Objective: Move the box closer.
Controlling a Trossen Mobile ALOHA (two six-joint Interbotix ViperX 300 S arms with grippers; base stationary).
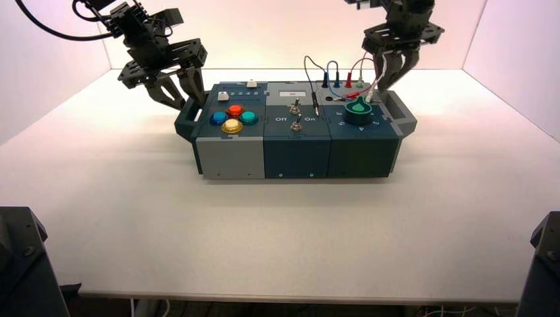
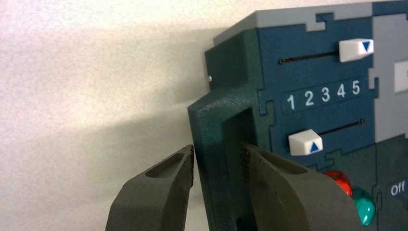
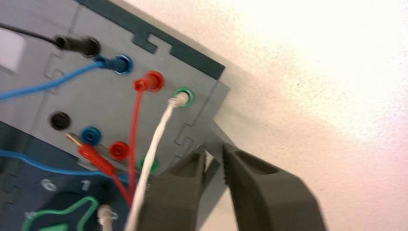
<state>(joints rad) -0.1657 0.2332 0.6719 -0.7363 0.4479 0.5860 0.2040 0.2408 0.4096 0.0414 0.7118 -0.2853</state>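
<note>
The box [image 1: 297,148] stands across the middle of the white table, with four round coloured buttons [image 1: 232,119] on its left part, toggle switches [image 1: 295,109] in the centre, and a green knob [image 1: 357,111] and coloured wires [image 1: 343,72] on the right. My left gripper [image 2: 217,150] is open, astride the teal left handle [image 2: 211,125]: one finger is in the handle's slot, the other outside it with a sliver of table showing. My right gripper [image 3: 213,155] is at the grey right handle [image 3: 219,139], its fingers slightly apart around the bar.
In the left wrist view, two white sliders [image 2: 305,142] flank the digits 1 to 5 beside the handle. Red, white and blue plugs sit in sockets [image 3: 154,82] close to my right gripper. Dark arm bases [image 1: 23,264] stand at the table's front corners.
</note>
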